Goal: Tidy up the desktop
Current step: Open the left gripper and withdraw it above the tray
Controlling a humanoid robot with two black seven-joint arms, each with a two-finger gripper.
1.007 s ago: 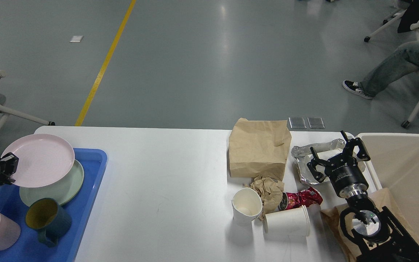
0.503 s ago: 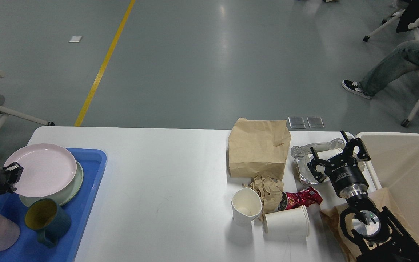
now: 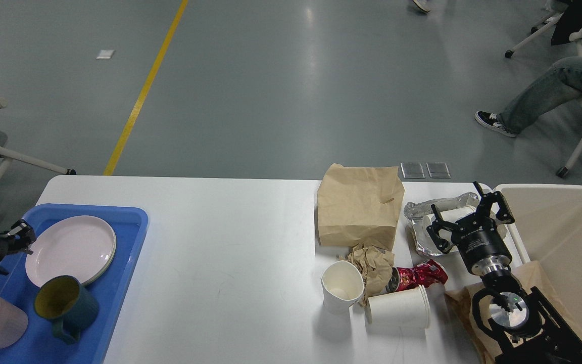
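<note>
The large white rectangular desktop (image 3: 230, 242) spans the view, bearing a blue plastic tray (image 3: 119, 283) at its left edge, where the small, dark left gripper (image 3: 20, 236), whose state I cannot tell, sits beside a pink round plate (image 3: 68, 247), while the right gripper (image 3: 470, 215) hangs spread over crumpled silver foil (image 3: 422, 222).

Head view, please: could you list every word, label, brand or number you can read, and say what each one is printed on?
No text can be read in this view.
Red snack wrapper: some print shows, but it is crumpled and too small to read.
Right gripper: faint pale marks on its black body, too blurred to read.
Brown paper bag, paper cups and blue tray: no print visible.
</note>
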